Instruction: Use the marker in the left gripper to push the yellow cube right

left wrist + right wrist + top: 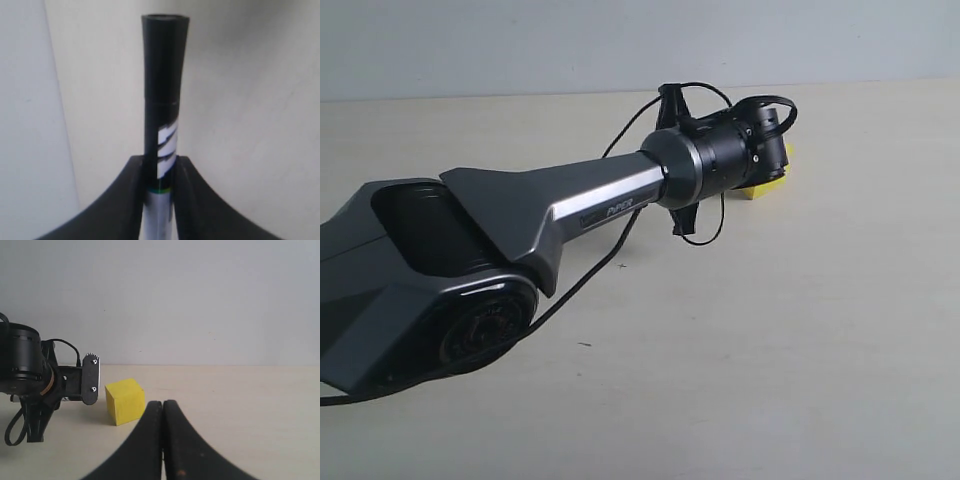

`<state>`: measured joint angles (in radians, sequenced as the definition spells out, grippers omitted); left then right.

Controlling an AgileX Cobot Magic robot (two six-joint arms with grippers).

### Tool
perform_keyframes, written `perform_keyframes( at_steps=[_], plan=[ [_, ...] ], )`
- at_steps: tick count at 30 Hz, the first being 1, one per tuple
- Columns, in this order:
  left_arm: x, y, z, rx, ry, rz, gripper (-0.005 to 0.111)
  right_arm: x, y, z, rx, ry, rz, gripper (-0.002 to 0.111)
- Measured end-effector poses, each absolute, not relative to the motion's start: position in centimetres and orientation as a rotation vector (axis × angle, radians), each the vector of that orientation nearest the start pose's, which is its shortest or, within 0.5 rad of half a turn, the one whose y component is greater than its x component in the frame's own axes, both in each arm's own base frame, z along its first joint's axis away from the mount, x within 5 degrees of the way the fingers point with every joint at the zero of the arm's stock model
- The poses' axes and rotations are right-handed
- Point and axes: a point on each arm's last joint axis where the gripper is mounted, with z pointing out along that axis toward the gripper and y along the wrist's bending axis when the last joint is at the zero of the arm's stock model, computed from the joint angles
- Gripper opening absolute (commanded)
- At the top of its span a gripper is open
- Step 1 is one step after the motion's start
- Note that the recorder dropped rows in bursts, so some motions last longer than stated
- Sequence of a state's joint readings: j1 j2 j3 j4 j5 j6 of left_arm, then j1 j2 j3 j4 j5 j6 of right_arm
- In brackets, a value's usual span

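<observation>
My left gripper (160, 167) is shut on the marker (164, 90). Its black cap points away from the fingers and its white barrel sits between them. In the exterior view the left arm reaches across the table and the left gripper (765, 140) hides most of the yellow cube (768, 187), which shows just below and beyond it; the marker is hidden there. The right wrist view shows the yellow cube (125, 401) on the table right beside the left gripper (91, 379). My right gripper (162, 406) is shut on nothing, well above the table and away from the cube.
The beige table (800, 330) runs to a pale wall (520, 45) at the back. The left arm's dark grey base (430, 290) and a loose black cable (590, 270) fill the lower left of the exterior view.
</observation>
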<state>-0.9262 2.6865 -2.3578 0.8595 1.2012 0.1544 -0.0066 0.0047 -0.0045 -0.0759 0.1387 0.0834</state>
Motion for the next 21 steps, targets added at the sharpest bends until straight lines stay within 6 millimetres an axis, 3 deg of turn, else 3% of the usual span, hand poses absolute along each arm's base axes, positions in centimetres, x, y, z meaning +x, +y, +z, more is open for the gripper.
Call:
perform_keyframes(
  at_steps=[6,9,21],
  plan=[
    [36.7,-40.1,11.0,1.451,2.146,0.739,0.0,5.7,-0.1,20.2,0.02,1.622,-0.007,0.0],
    [36.7,-40.8,12.2,1.373,2.181,0.626,0.0,5.7,-0.1,20.2,0.02,1.622,-0.007,0.0],
    [37.4,-40.0,12.4,1.332,2.26,0.601,0.0,5.7,-0.1,20.2,0.02,1.622,-0.007,0.0]
  ],
)
